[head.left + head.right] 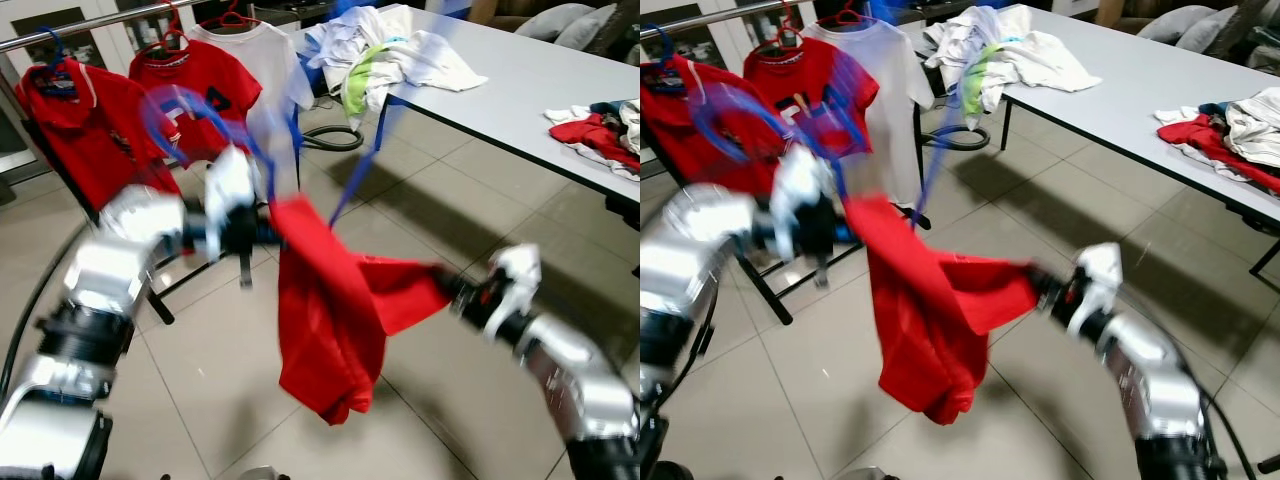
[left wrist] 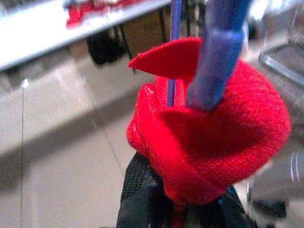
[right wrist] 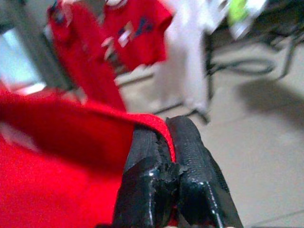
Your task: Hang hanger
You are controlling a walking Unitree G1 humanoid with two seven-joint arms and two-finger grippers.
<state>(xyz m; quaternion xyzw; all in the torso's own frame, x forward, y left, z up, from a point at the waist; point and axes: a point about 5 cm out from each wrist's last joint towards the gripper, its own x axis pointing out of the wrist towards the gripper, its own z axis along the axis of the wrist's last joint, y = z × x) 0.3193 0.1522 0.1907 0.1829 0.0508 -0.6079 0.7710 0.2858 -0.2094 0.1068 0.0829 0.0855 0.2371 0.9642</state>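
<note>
Left eye view: my left gripper (image 1: 262, 232) and right gripper (image 1: 447, 284) each pinch the red shirt (image 1: 335, 300) on its blue hanger (image 1: 300, 150), mid-air before the clothes rack (image 1: 90, 25).

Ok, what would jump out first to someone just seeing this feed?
The red shirt stretched in mid-air between both arms, its blue hanger blurred above it. The left end effector holds one end, the right end effector pinches the other. Behind, shirts hang on the rack.
</note>
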